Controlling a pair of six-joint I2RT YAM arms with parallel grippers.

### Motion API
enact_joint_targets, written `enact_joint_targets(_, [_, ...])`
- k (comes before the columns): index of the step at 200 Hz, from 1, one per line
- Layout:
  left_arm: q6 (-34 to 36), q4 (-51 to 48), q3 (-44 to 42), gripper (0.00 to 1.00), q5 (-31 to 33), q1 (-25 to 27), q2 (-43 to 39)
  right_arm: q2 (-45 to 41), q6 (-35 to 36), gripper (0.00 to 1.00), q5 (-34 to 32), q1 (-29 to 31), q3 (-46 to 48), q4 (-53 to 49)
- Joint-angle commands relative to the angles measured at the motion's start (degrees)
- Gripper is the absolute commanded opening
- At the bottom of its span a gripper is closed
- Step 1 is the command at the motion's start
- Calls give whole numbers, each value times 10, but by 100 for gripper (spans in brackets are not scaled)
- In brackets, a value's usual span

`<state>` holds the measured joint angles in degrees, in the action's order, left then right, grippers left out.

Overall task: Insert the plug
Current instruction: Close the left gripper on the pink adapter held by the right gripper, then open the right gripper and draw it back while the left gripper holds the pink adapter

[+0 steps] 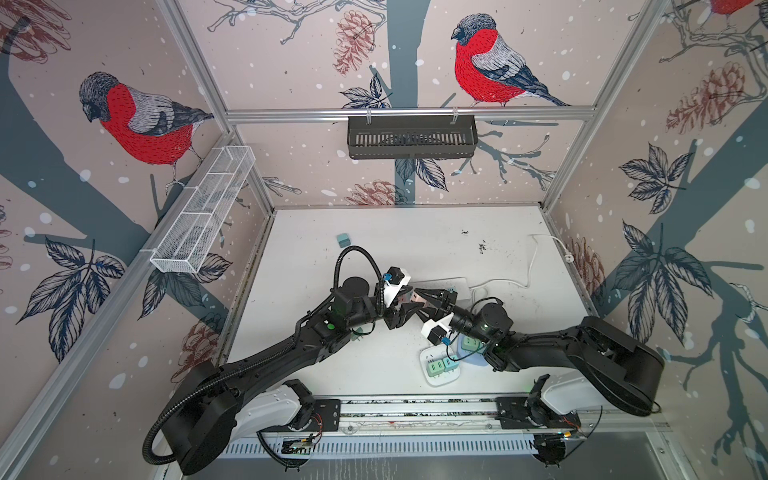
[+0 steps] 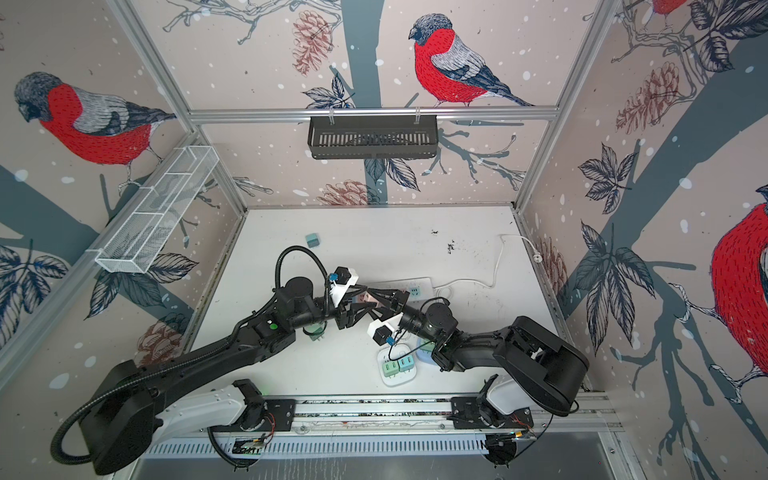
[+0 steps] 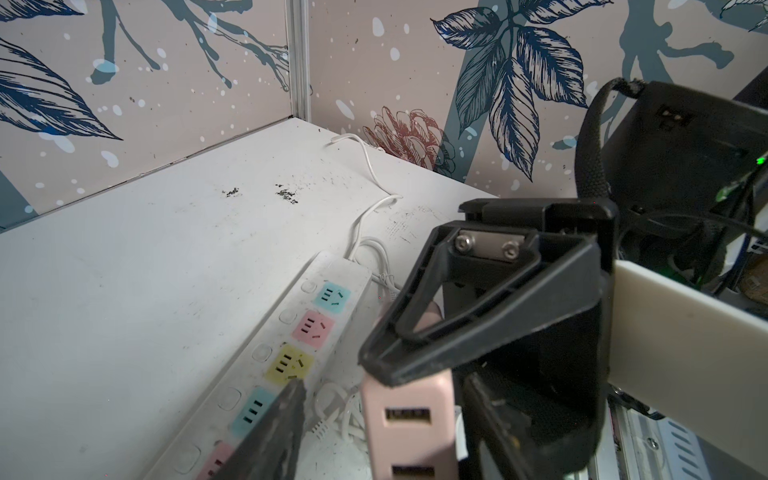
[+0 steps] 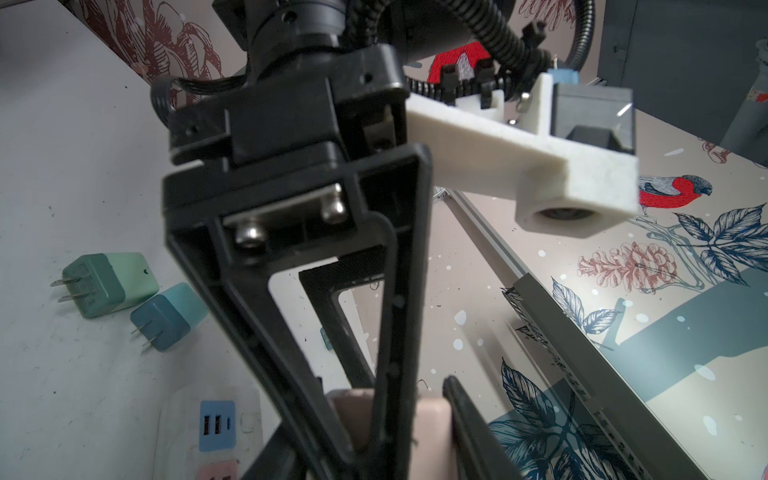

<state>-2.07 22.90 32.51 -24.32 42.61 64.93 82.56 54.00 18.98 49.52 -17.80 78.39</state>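
My left gripper (image 1: 404,311): jaws apart, straddling the pink plug (image 3: 409,419), one finger clear of it. Plug sits mid-table, just near of the power strip (image 3: 266,353). My right gripper (image 1: 430,300) clamps it. I judge: seat the left grip squarely before right lets go, then line prongs over a socket; prongs hidden.

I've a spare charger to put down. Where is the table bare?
Bare: the back stretch between the teal block and the white cable. Crowded: around the power strip mid-table and the plug tray at the front.
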Motion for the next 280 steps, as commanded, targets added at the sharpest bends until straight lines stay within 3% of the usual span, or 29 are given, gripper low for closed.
enact_joint_targets(1, [8, -12, 8, 57, -14, 1, 7, 3, 2, 2, 3, 2, -5, 20])
enact_joint_targets(70, [13, -26, 23, 41, -32, 3, 30, 7, 4, 2, 6, 4, -6, 20])
enact_joint_targets(93, [14, -30, 29, 26, -44, 3, 39, 7, 5, 2, 7, 4, -6, 20])
enact_joint_targets(118, [15, -30, 32, 0, -54, 3, 43, 7, 4, 4, 6, 4, -6, 21])
enact_joint_targets(146, [13, -21, 26, 0, -51, 3, 35, 8, -2, 32, 1, 4, -3, 35])
enact_joint_targets(158, [11, -19, 21, 0, -41, 3, 29, 11, -6, 51, -3, 4, 0, 50])
enact_joint_targets(160, [10, -18, 20, 0, -38, 3, 28, 11, -7, 63, -3, 4, 2, 53])
enact_joint_targets(162, [10, -17, 19, 0, -35, 3, 27, 11, -8, 87, -4, 4, 2, 56])
enact_joint_targets(163, [10, -17, 19, 0, -33, 3, 26, 11, -7, 94, -4, 4, 2, 58])
enact_joint_targets(167, [9, -16, 17, 0, -28, 3, 23, 12, -8, 100, -4, 4, 4, 64])
enact_joint_targets(237, [-19, 36, -79, 0, 198, -1, -118, -8, -41, 100, -30, -4, 16, 92])
enact_joint_targets(280, [-5, 43, -120, 0, 282, -1, -193, -44, -132, 100, -77, -35, 8, 87])
